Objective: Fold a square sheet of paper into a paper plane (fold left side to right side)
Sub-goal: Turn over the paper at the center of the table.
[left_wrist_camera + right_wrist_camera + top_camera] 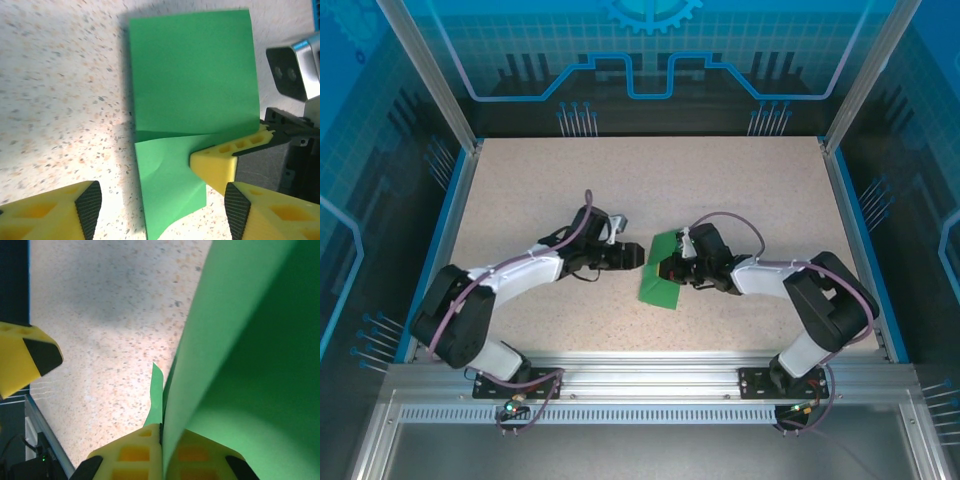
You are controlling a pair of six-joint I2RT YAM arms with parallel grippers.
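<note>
Risks a crooked crease by slip of the square sheet of paper (192, 75) from pinching right hand (161, 432), left hand (162, 202) open, empty.

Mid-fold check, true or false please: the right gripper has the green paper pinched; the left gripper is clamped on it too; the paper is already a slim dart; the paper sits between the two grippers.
1. The right gripper pinches the green paper. True.
2. The left gripper is clamped on the paper. False: its fingers stand wide apart, not gripping it.
3. The paper is a slim pointed dart. False: it is a broad sheet with one bend across it.
4. The paper sits between the two grippers on the table. True.
</note>
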